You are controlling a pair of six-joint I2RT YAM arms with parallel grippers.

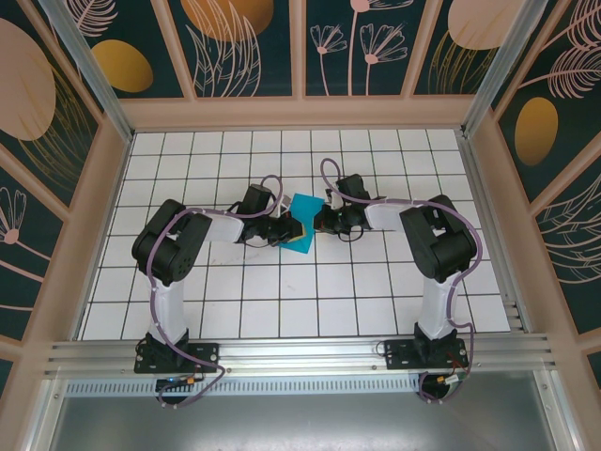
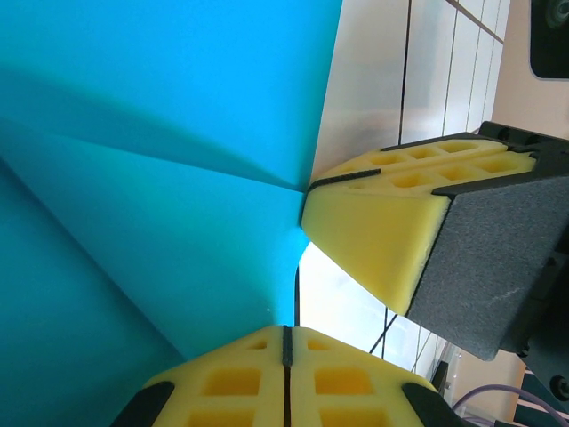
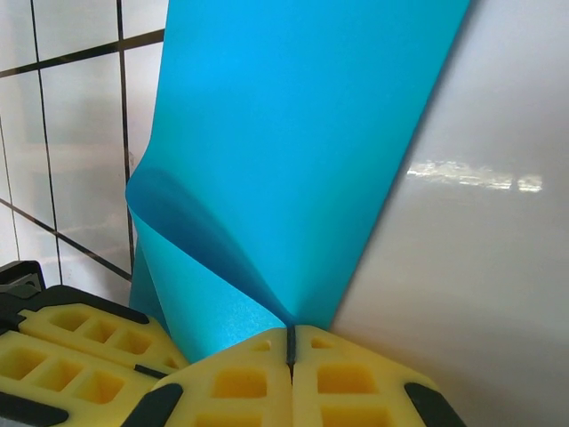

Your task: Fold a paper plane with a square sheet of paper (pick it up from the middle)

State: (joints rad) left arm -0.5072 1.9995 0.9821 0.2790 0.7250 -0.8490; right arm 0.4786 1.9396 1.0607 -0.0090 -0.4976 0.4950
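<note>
The square sheet of paper (image 1: 304, 206) is teal-blue and lies bent between my two grippers at the middle of the white grid table (image 1: 282, 291). My left gripper (image 1: 293, 235) is shut on its lower right edge. In the left wrist view the paper (image 2: 160, 133) shows a crease running to the right gripper's yellow pads (image 2: 373, 231). My left gripper (image 2: 286, 342) pinches the edge below it. My right gripper (image 1: 319, 222) is shut on the sheet from the right. In the right wrist view the paper (image 3: 293, 133) curls into my right gripper (image 3: 290, 336), with the left gripper's pads (image 3: 71, 356) beside it.
Wooden-framed walls with leaf patterns (image 1: 244, 47) enclose the table on three sides. An aluminium rail (image 1: 300, 352) carrying both arm bases runs along the near edge. Both arms reach inward, their elbows at the left (image 1: 169, 244) and right (image 1: 441, 240).
</note>
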